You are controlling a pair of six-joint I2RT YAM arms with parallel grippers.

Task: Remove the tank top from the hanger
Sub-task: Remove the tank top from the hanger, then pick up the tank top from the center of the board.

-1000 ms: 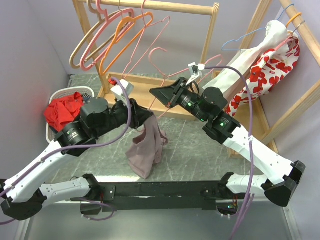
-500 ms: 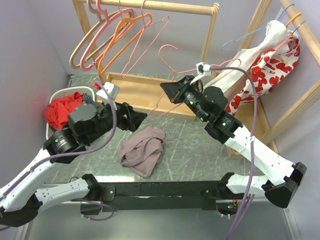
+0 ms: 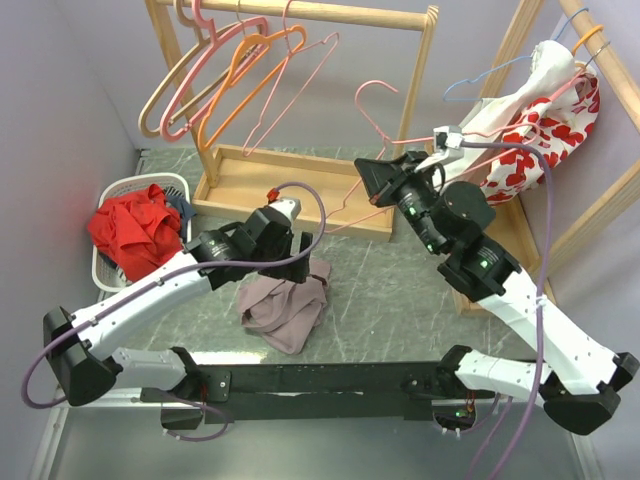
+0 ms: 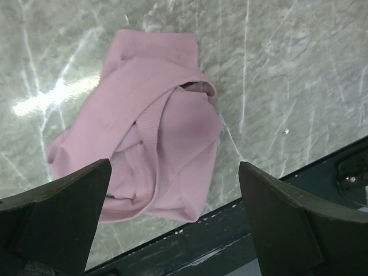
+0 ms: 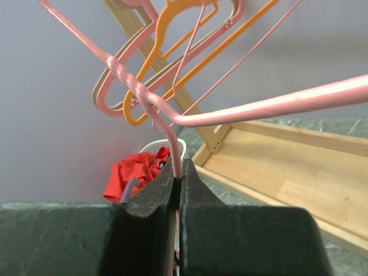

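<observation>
Tank top [image 4: 152, 146] now down; hanger [image 5: 270, 105] aloft

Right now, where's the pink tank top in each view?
Top external: tank top crumpled on the table, lower centre-left.
Left wrist: tank top centre-left, between the open left fingers.
Right wrist: not in it.
Shared landmark: black rail along the table's near edge, beside the tank top in both those views.

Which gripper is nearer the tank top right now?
Left. The left gripper hangs open directly over the tank top, which lies crumpled on the table. The right gripper is raised off to the right, shut on a hanger.
</observation>
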